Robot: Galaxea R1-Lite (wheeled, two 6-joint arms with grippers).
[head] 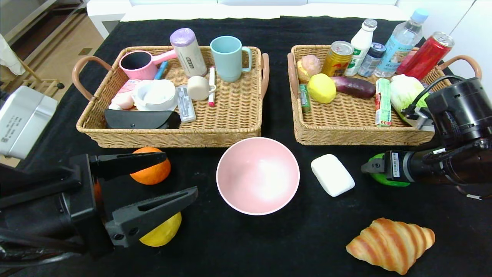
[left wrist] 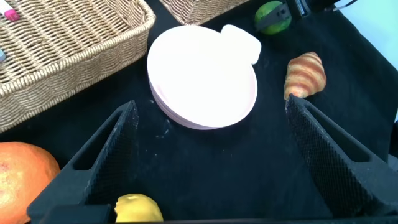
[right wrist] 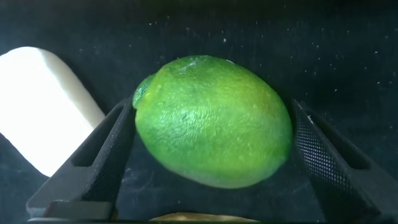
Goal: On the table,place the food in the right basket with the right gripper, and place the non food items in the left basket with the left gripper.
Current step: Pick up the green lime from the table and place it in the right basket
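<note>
Nearest to the robot, on the tabletop point(head: 269, 246) covered with black cloth, lies the striped golden-brown croissant point(head: 391, 244) at the right, and at the left the lumpy yellow pear-shaped fruit point(head: 163, 232), partly hidden under the left claw point(head: 169, 175). This black claw with slotted fingers hangs released and holds nothing; it points toward the wide pale-pink round bowl point(head: 257, 175) in the middle. The round orange point(head: 152, 173) sits just behind its upper finger. To the right of the bowl lies the white rounded soap-like bar point(head: 332, 174), and just beside that the oval green fruit point(right wrist: 214, 121). The right claw point(right wrist: 211, 155) is low over this fruit, with one finger on each side of it, spread wide and not yet pressing it, so the fruit rests on the cloth. I judge that the step in hand is the picking of the green fruit by the right arm. The next move calls for closing the fingers evenly on the round, smooth fruit, which could slip, then lifting it over the wicker rim. Farther back stand the two woven wicker baskets: the left basket point(head: 230, 130) already has cups and other household things, the right basket point(head: 346, 132) has bottles, cans and vegetables.
</note>
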